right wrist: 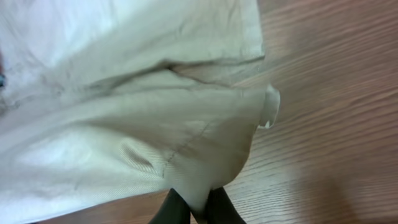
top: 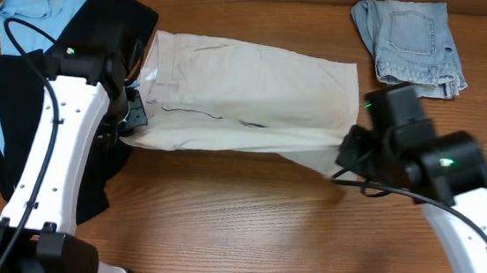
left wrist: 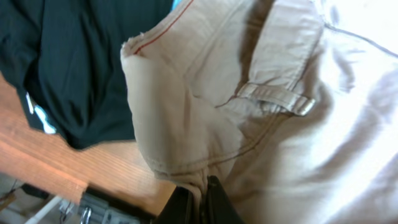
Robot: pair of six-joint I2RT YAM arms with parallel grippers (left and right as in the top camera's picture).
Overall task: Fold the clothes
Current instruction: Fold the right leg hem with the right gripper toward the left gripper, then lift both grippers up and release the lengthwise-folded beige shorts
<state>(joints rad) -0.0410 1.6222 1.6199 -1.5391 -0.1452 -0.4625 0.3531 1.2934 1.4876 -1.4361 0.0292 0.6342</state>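
Note:
The light-beige khaki shorts (top: 247,97) lie spread across the middle of the table, waistband to the left, leg hem to the right. My left gripper (top: 132,120) is shut on the waistband's near corner; the left wrist view shows its fingers (left wrist: 200,198) pinching the cloth below a belt loop (left wrist: 277,98). My right gripper (top: 345,154) is shut on the near corner of the leg hem; the right wrist view shows its fingers (right wrist: 194,208) pinching the khaki shorts (right wrist: 124,112) and lifting them high off the wood.
Black trousers (top: 29,109) and a light-blue shirt (top: 37,21) lie heaped at the left, partly under my left arm. Folded faded denim shorts (top: 411,41) sit at the back right. The bare wooden table (top: 245,216) stretches in front of the shorts.

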